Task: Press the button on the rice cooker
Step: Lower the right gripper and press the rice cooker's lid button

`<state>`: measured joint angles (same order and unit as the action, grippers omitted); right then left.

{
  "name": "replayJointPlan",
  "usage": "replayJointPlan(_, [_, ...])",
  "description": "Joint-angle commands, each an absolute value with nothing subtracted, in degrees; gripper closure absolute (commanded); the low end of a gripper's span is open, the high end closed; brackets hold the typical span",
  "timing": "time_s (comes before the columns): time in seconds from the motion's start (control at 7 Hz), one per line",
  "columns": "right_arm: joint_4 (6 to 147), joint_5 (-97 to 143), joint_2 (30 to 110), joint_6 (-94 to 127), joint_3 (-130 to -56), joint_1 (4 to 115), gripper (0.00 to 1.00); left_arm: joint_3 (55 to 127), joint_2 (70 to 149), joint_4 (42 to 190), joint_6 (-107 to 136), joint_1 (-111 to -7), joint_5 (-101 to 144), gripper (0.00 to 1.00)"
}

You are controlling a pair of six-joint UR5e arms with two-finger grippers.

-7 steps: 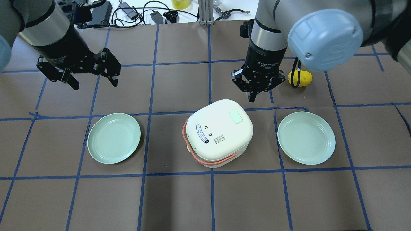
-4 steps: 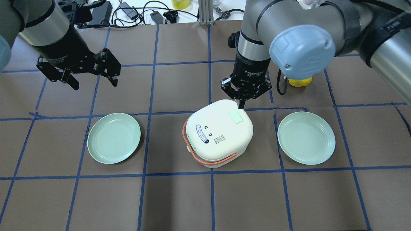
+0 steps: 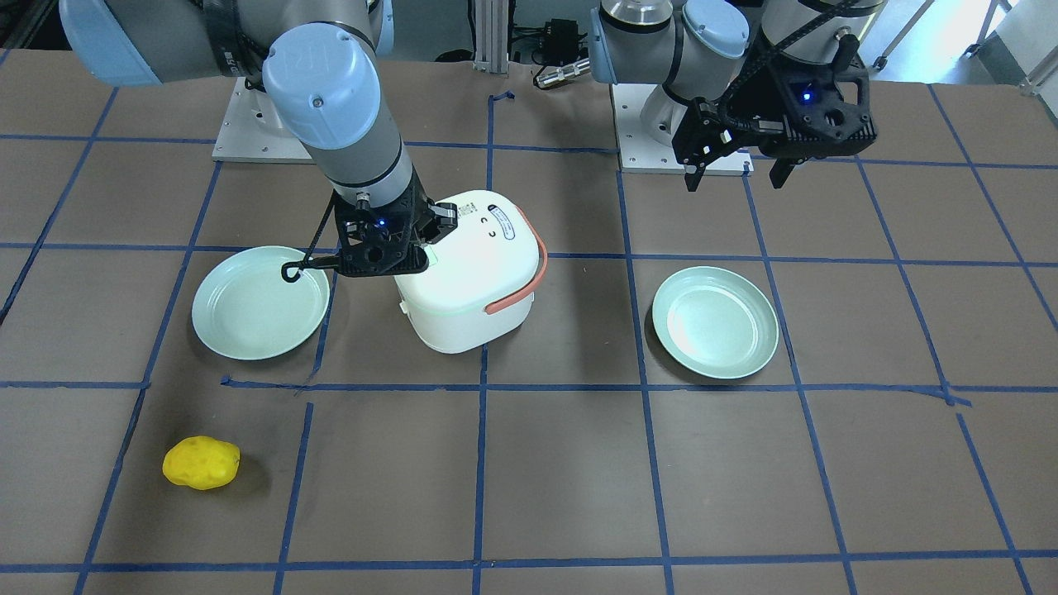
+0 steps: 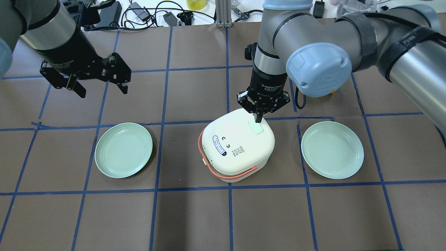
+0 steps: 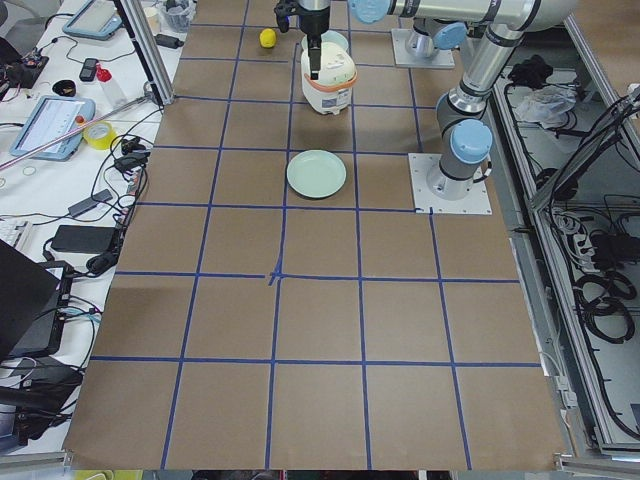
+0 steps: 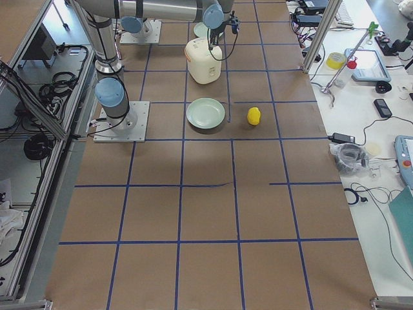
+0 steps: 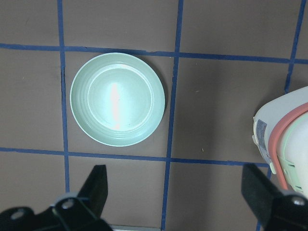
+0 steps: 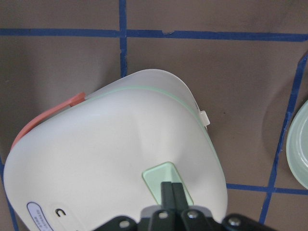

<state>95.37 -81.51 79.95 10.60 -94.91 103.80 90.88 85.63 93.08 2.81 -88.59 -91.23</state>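
Brown paper w/ a blue tape grid covers the table (image 4: 195, 94). The rice cooker (image 4: 240, 150) sits about mid-table, lid shut, w/ its orange handle (image 4: 209, 164) folded down around the body. I've got the pale green button (image 4: 257, 127) on the cooker's lid, at the corner away from the robot on its right side. The right gripper (image 4: 258, 119) points straight down at that corner, fingers pressed together w/ nothing between them. In the right wrist cam the joined tips overlap one edge of the button. Looks like contact, but I can't tell whether the button is pushed in. The left gripper (image 4: 103, 91) hangs above the table well off to the cooker's robot-left side and farther out, fingers spread wide, holding nothing. The left plate (image 4: 123, 150), pale green, lies flat on the cooker's robot-left side, and the matching right plate (image 4: 332, 150) lies on its robot-right side. Both are apart from the cooker. A yellow lumpy toy (image 3: 201, 463), lemon-like, lies out past the right plate from the cooker, on the operators' side. In the overhead cam it's mostly hidden behind the right arm's elbow.
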Motion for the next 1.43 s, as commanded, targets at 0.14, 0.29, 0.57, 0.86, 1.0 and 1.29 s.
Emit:
replayJointPlan(0.14, [96.3, -81.5, 79.5, 10.6, -95.7, 103.7, 1.0, 90.9, 85.6, 93.1, 2.8, -88.6, -91.2, 0.0])
replayJointPlan(0.29, [96.3, -81.3, 79.4, 10.6, -95.8, 103.8, 1.0, 90.9, 85.6, 93.1, 2.8, -88.6, -91.2, 0.0])
replayJointPlan(0.57, [96.3, -80.5, 79.4, 10.6, -95.7, 103.8, 1.0, 90.9, 85.6, 93.1, 2.8, -88.6, -91.2, 0.0])
replayJointPlan(0.86, [96.2, -80.6, 79.5, 11.3, -94.8, 103.7, 1.0, 90.9, 85.6, 93.1, 2.8, -88.6, -91.2, 0.0])
replayJointPlan(1.0, [96.0, -81.0, 79.8, 14.4, -93.4, 103.7, 0.85, 90.9, 85.6, 93.1, 2.8, -88.6, -91.2, 0.0])
replayJointPlan(1.29, [95.2, -82.7, 80.3, 16.3, -87.0, 103.6, 0.0, 90.9, 85.6, 93.1, 2.8, -88.6, -91.2, 0.0])
